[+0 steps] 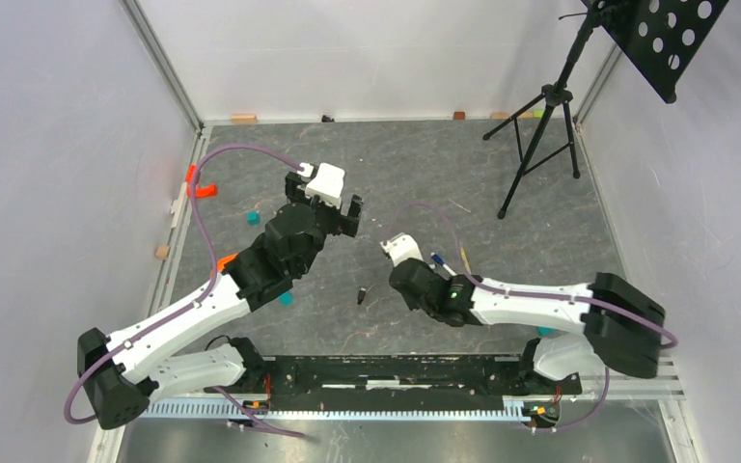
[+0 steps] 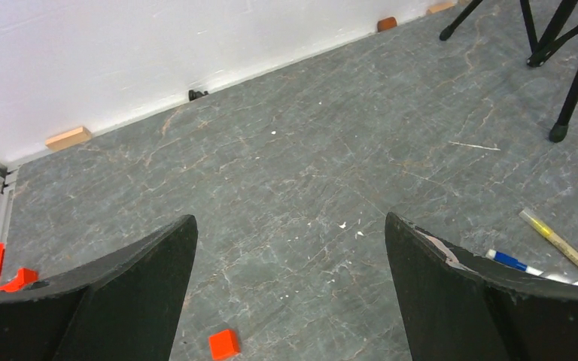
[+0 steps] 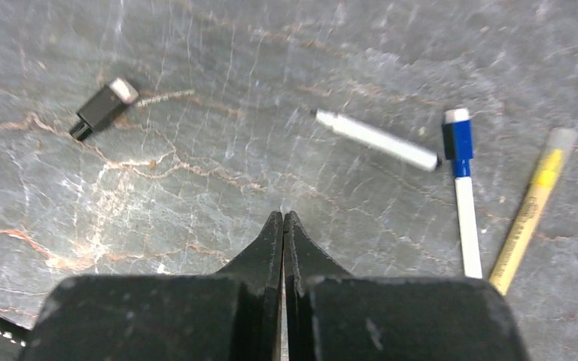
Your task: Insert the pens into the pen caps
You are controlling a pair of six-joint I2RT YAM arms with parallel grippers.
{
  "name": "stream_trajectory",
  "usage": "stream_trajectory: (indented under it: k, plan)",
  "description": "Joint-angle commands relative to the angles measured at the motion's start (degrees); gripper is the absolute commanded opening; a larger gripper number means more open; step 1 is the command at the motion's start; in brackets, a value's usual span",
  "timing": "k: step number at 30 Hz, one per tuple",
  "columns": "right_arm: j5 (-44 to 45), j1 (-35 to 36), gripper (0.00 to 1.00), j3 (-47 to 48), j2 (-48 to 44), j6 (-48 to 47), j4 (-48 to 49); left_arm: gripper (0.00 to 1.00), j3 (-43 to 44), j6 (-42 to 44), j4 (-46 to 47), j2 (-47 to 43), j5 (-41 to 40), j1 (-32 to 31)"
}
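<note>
Pens (image 3: 376, 141) flat on counter (image 3: 196, 45) just ahead of right hand (image 3: 284, 218), clenched empty: white pen (image 3: 376, 141), blue-ended pen (image 3: 463, 195), yellow pen (image 3: 530, 214) close together. Black cap (image 3: 105, 107) apart, further left. Left hand (image 2: 290, 226) spread wide, holding nothing.

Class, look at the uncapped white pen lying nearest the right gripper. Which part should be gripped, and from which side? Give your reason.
Probably mid-barrel, straight down from above, closing across its width. The white pen lies flat on the table, free on both long sides, while one end nearly meets the blue-capped pen.
</note>
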Motion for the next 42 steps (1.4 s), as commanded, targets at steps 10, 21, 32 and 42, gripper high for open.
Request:
stream_trajectory:
  k: [10, 21, 32, 42]
  plan:
    - [-2.8, -9.7, 0.18, -0.9, -9.9, -9.6, 2.2, 1.00, 1.7, -2.9, 0.6, 0.0, 2.2, 0.0]
    - [-16.4, -30.6, 0.71, 44.7, 27.2, -14.1, 2.8, 1.00, 1.9, -3.3, 0.6, 1.0, -4.0, 0.1]
    - [-31.9, -36.6, 0.47, 84.4, 67.3, -5.8, 13.5, 1.00, 1.8, -1.7, -0.1, 1.7, -3.2, 0.4]
    - [-36.9, -36.5, 0.47, 82.9, 69.1, -1.4, 11.2, 1.00, 1.9, -1.5, -0.5, 1.6, -2.6, 0.4]
